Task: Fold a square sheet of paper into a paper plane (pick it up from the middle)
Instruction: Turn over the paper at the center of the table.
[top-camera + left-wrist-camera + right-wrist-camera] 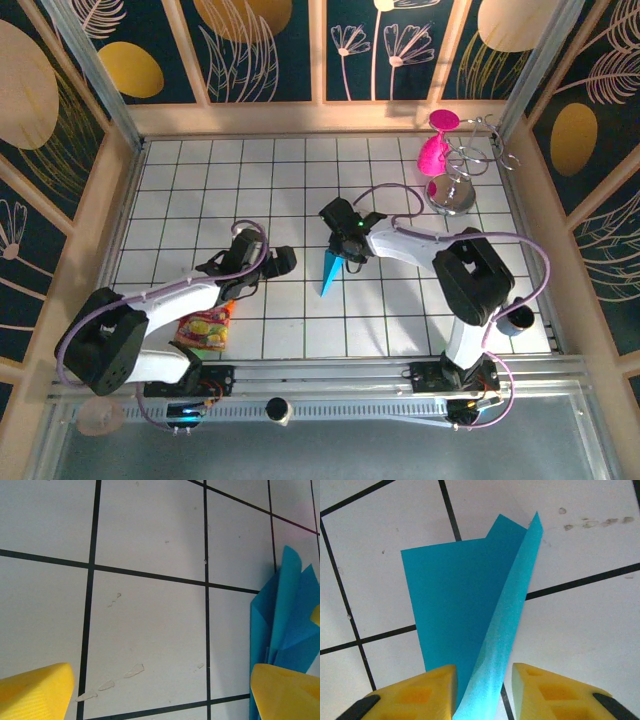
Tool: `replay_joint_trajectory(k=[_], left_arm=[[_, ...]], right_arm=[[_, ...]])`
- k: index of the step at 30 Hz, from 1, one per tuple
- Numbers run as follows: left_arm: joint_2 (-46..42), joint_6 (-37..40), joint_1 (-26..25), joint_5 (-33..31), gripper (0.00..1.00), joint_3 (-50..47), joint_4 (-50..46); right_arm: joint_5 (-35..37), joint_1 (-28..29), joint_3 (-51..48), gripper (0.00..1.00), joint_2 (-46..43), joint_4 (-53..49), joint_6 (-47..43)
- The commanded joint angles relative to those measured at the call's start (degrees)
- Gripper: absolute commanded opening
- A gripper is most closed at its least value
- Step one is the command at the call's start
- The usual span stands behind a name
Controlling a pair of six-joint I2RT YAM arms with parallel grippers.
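Right wrist: paper plane (455, 605), flap upright within parted right claw (484, 672)

The counter (200, 180) is white, ruled into square tiles by black lines. A red-and-yellow snack packet (205, 328) lies at the lower left. A wire rack (455, 190) with a pink goblet (432, 155) stands at the upper right. The turquoise paper plane (330, 272) sits near the centre, its point toward the bottom of the frame.
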Motion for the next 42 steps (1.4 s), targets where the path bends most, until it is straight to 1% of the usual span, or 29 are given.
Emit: replay_joint_trajectory(k=[1, 5, 9, 12, 17, 19, 24, 25, 28, 32, 34, 37, 40, 42], left_arm=[[0.81, -0.78, 0.64, -0.66, 0.91, 0.95, 1.11], [0.11, -1.54, 0.75, -0.76, 0.92, 0.80, 1.46], [-0.30, -2.15, 0.83, -0.94, 0.92, 0.29, 1.72], [-0.35, -2.55, 0.83, -0.80, 0.92, -0.09, 2.15], [-0.24, -3.24, 0.84, -0.94, 0.92, -0.44, 2.86], [-0.14, -3.45, 0.91, -0.90, 0.92, -0.47, 3.21], [-0.91, -4.34, 1.31, -1.29, 0.93, -1.01, 3.64], [-1.27, -4.54, 1.59, -1.22, 0.93, -1.32, 3.73], [-3.08, -5.67, 2.99, -0.97, 0.93, -2.60, 4.30], [-6.27, -7.68, 5.52, 0.27, 0.93, -4.94, 5.88], [-8.05, -8.78, 6.69, 1.15, 0.93, -6.21, 7.26], [-10.11, -10.11, 7.32, 1.95, 0.93, -7.67, 8.97], [-11.19, -10.74, 7.43, 1.86, 0.93, -8.29, 9.39], [-11.47, -11.06, 7.47, 2.15, 0.92, -8.59, 9.86]], right_arm=[[2.53, 0.53, -1.22, 0.29, -2.13, -1.56, 1.88], [1.18, 0.16, -2.12, 0.26, -2.42, -0.39, 2.13], [-0.78, 0.01, -2.82, 0.27, -2.10, 0.26, 2.26], [-0.88, 0.00, -3.64, 0.29, -2.17, 0.52, 2.93], [0.53, 0.00, -4.45, 0.27, -3.47, 0.82, 3.59], [1.08, -0.08, -4.30, 0.22, -3.82, 0.69, 3.60], [2.65, -0.26, -4.81, 0.02, -5.84, 2.06, 3.02], [2.71, -0.39, -4.78, 0.00, -6.61, 2.85, 1.79], [1.24, -0.52, -4.28, 0.00, -8.79, 7.37, -4.11], [-6.36, -0.69, -2.67, 0.00, -10.67, 15.26, -14.78], [-12.76, -1.18, -3.65, 0.00, -11.51, 20.95, -18.38], [-23.20, -2.89, -8.59, 0.00, -12.42, 30.73, -18.19], [-31.29, -5.05, -13.71, 0.00, -11.67, 38.93, -15.41], [-35.12, -6.25, -16.44, 0.00, -10.60, 43.12, -13.80]])
